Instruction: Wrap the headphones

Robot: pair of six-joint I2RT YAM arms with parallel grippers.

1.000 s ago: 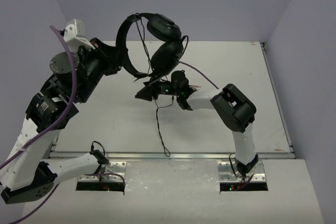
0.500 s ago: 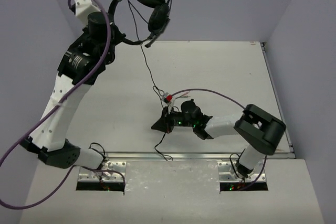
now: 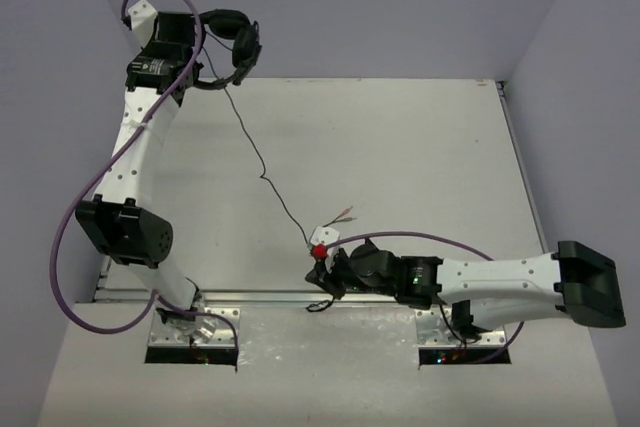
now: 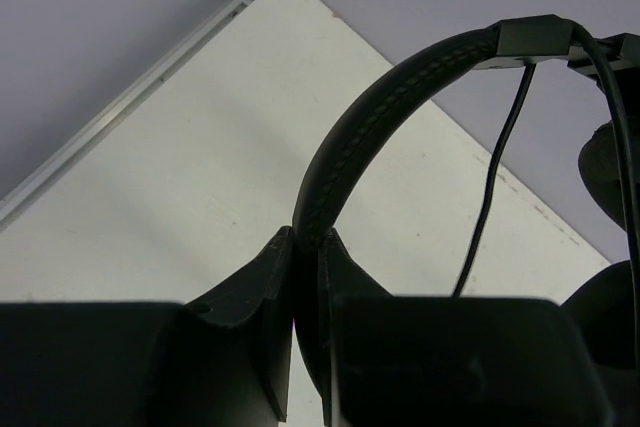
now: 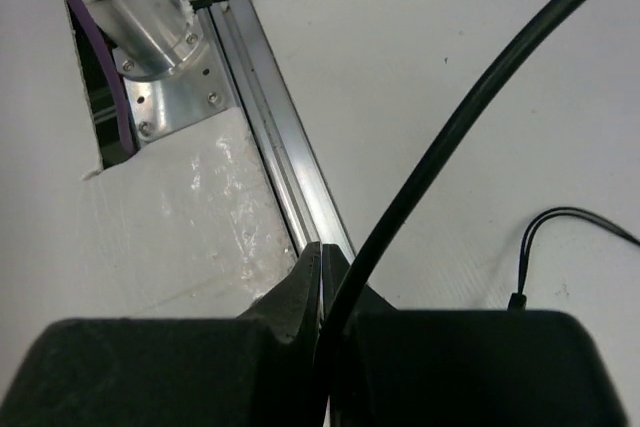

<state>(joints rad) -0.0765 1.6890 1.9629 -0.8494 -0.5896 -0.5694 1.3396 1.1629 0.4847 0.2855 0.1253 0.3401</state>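
The black headphones hang in the air at the far left back, held by their headband. My left gripper is shut on the padded headband, which rises from between its jaws; an earcup shows at the right edge. The thin dark cable runs stretched from the headset down across the table to my right gripper at the near edge. That gripper is shut on the cable. Light plugs show just beyond it.
The metal rail along the table's near edge lies right under the right gripper. The left arm's base mount with its purple cable is at the near left. A slack loop of thin cable lies on the table.
The left arm has swung the headphones down and back to the far left corner. The right gripper has pulled back to the near edge with the cable, drawing it out long.
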